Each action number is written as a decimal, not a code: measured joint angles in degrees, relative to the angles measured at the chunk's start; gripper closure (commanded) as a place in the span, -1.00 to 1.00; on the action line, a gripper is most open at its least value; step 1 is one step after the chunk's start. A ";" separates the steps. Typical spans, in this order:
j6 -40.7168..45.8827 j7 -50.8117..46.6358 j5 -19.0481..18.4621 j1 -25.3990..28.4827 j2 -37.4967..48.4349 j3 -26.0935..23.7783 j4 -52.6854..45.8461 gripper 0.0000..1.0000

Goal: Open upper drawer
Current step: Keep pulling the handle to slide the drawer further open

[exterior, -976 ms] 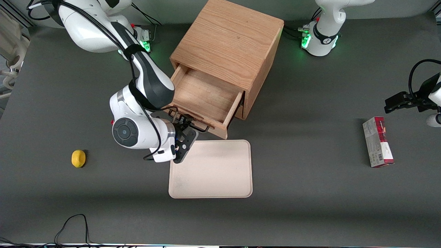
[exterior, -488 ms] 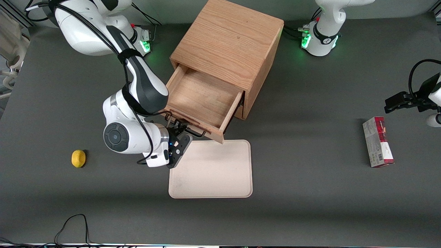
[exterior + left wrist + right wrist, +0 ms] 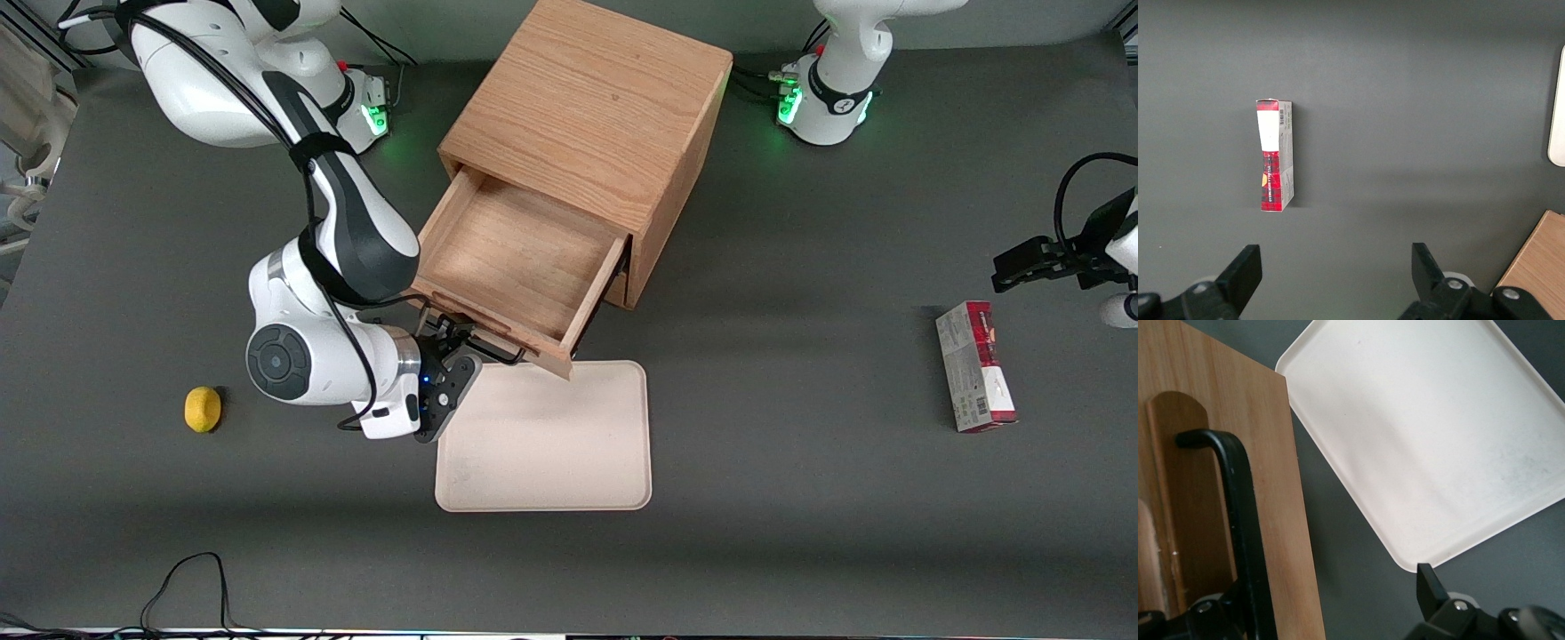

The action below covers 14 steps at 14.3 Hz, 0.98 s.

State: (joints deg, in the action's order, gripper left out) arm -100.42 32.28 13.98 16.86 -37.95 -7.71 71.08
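on the dark grey surface (image 3: 800,462), toward the working arm's end, a small yellow lemon (image 3: 203,409) lies alone, well apart from everything else. next comes the working arm's white wrist, with the pincer (image 3: 455,342) at the front of the upper drawer (image 3: 511,258), right at its black wire handle (image 3: 476,342). in the wrist view one black finger (image 3: 1238,613) sits against the handle (image 3: 1238,520) and the other (image 3: 1429,587) stands well off it over the grey surface, so the pincer is spread wide with the bar just inside one finger, not clamped.

the upper drawer is pulled far out of the light oak cabinet (image 3: 591,107), its shallow wood-grain tray bare and open to the front camera. its front corner hangs over the edge of a cream tray (image 3: 551,444) that lies flat on the surface, nearer the front camera than the cabinet. the wrist view shows the drawer's front panel (image 3: 1271,453) above that tray (image 3: 1425,440).

toward the parked arm's end, a red and white carton (image 3: 973,366) lies on its side, well apart from the cabinet and the tray.
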 measured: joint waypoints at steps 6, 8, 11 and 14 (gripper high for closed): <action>-0.28 0.01 0.00 -0.35 -0.11 -0.01 -0.03 -1.00; -0.50 0.01 0.00 -0.64 -0.34 0.00 -0.18 -1.00; -0.59 0.03 0.00 -1.18 -0.80 0.00 -0.89 -1.00; -0.59 0.09 0.00 -1.62 -1.19 0.00 -1.67 -1.00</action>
State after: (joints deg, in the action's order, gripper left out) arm -101.01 32.38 13.98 15.24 -39.13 -7.71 69.40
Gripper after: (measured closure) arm 0.000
